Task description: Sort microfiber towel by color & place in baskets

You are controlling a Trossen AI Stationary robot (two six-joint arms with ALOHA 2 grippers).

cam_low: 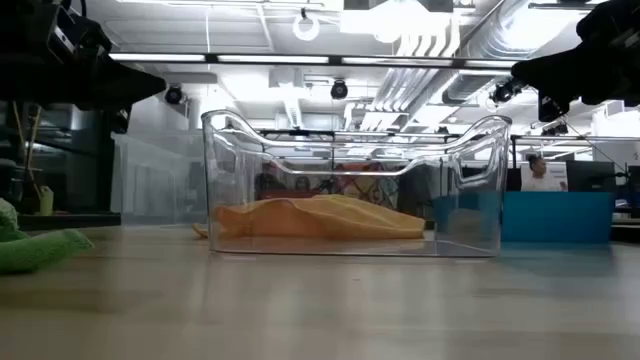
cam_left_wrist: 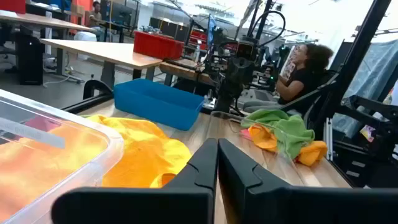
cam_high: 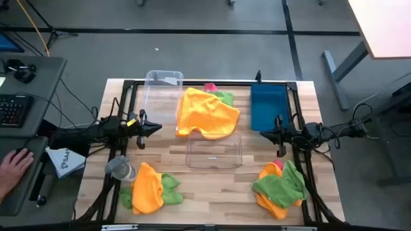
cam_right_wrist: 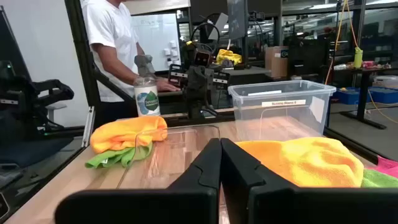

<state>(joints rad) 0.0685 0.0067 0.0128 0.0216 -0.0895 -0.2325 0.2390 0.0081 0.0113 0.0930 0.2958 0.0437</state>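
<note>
The left hand (cam_high: 156, 128) is hovering over the left side of the pale wooden desk (cam_high: 212, 186), its two dark fingers pressed together and holding nothing, pointing toward the large bright orange microfiber towel (cam_high: 205, 113) lying near it at the desk's middle. A tall clear plastic basket (cam_high: 162, 93) is standing just beside that towel, toward the far left, and a second clear rectangular basket (cam_high: 214, 150) is sitting just in front of the towel, between the two hands. Near the front left corner, a small heap of orange and lime green towels (cam_high: 149, 188) is lying beside a clear plastic spray bottle (cam_high: 121, 169). Behind the big orange towel, bits of pink cloth (cam_high: 210, 87) and green cloth (cam_high: 225, 97) are peeking out. The solid blue plastic basket (cam_high: 268, 108) is standing at the far right, just beside the right hand (cam_high: 264, 135), whose fingers are likewise closed and empty. A green and orange towel pile (cam_high: 280, 186) is lying at the front right. The low view is showing the orange towel only through the nearer clear basket's walls (cam_low: 350, 190); the right wrist view is showing a person in a white shirt (cam_right_wrist: 115, 43) standing beyond the desk.
</note>
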